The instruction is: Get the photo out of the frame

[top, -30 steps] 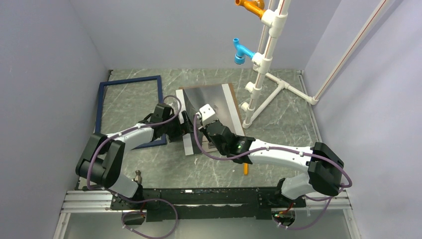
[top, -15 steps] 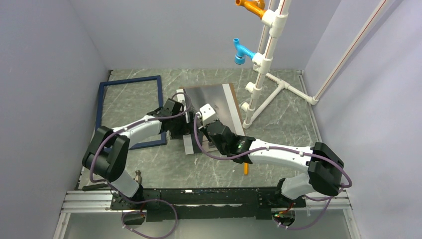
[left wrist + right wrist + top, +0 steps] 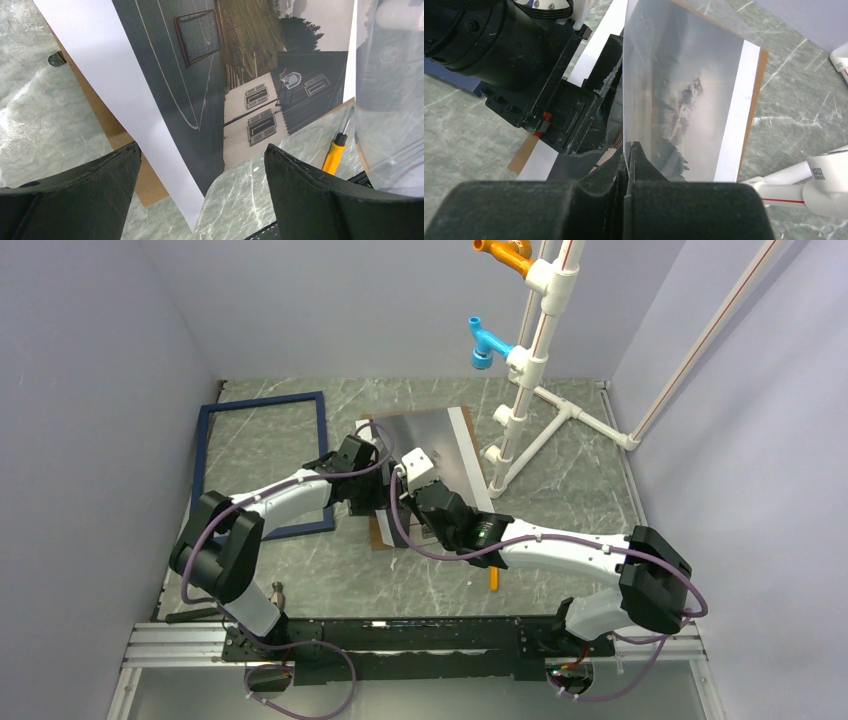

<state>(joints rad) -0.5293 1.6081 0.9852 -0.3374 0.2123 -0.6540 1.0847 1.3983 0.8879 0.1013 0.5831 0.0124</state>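
Note:
The photo (image 3: 462, 440), a dark greyish print with white strips on a brown board, lies at the table's middle. It also shows in the left wrist view (image 3: 200, 75) and the right wrist view (image 3: 734, 115). The navy blue frame (image 3: 265, 400) lies empty on the table to its left. My right gripper (image 3: 628, 150) is shut on the near edge of a clear pane (image 3: 674, 85) and holds it tilted up over the photo. My left gripper (image 3: 202, 170) is open, low over the photo's near left corner, under the raised pane.
An orange-handled screwdriver (image 3: 493, 580) lies near the right arm; it also shows in the left wrist view (image 3: 334, 155). A white pipe stand (image 3: 530, 360) with blue and orange fittings stands at the back right. Grey walls close in on both sides.
My left gripper has moved slightly right over the photo's near left corner. The right gripper and the raised pane have stayed put.

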